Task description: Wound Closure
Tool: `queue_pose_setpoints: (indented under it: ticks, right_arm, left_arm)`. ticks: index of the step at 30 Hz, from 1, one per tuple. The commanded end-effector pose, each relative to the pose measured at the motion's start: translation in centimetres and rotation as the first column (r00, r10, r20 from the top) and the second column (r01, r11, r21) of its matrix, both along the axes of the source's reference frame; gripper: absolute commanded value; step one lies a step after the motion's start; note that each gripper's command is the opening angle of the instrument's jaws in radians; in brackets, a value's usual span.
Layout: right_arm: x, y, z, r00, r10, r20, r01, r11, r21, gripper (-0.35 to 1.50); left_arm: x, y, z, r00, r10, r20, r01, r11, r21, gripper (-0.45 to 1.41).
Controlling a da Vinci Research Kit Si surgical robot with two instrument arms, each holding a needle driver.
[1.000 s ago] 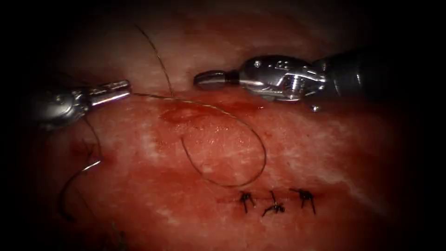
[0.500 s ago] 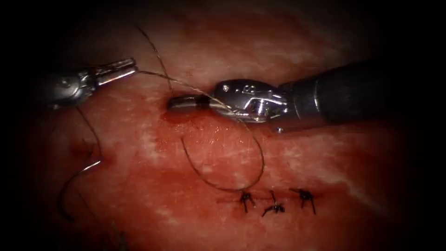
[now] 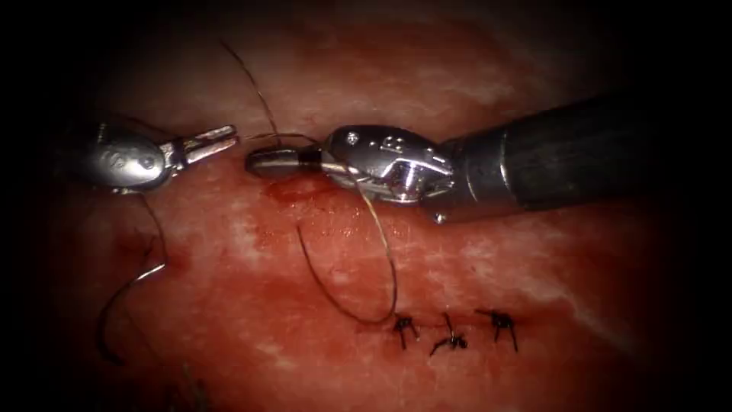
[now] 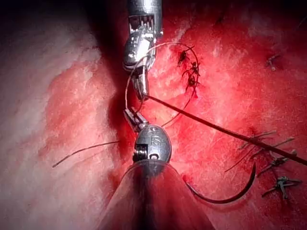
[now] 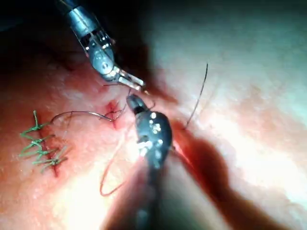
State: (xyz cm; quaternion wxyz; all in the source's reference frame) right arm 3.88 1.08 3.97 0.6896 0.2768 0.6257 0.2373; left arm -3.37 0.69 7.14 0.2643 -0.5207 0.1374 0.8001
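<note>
- The right tool (image 5: 135, 103) shows along its own shaft, its dark jaws pressed together with the tip just short of the left tool.
- The left tool (image 5: 132, 82) comes in from the far side, its two jaws slightly parted and aimed at the right tool's tip.
- The curved needle arcs from beside the stitches (image 5: 41, 148), and the thread runs on from its end toward the gap between the two tips; a further loop lies beside the right tool's shaft.
- A loose strand (image 5: 199, 96) stands apart on the paler tissue (image 5: 249, 120).
- Red fluid (image 5: 113, 108) marks the tissue beside the right tool's tip.
</note>
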Motion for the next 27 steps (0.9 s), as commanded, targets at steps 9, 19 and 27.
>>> queue_pose_setpoints:
  ticks: [9, 19, 27]
  right_arm:
    - [0.13, 0.05, 0.06, 0.992, 0.121, 0.03, -0.122, 0.993, 0.0, -0.15]
    - [0.16, 0.06, 0.17, 0.966, 0.176, 0.189, -0.166, 0.984, -0.064, 0.88]
    - [0.17, -0.09, 0.29, 0.961, 0.055, 0.269, -0.033, 0.996, -0.085, 0.91]
  left_arm:
    - [-0.17, -0.24, -0.08, 0.999, 0.032, 0.004, -0.032, 0.999, 0.016, -0.45]
    - [-0.26, -0.46, -0.38, 0.998, 0.056, 0.007, -0.056, 0.998, 0.04, -0.45]
    - [-0.28, -0.36, -0.77, 0.998, 0.054, 0.017, -0.055, 0.996, 0.07, -0.45]
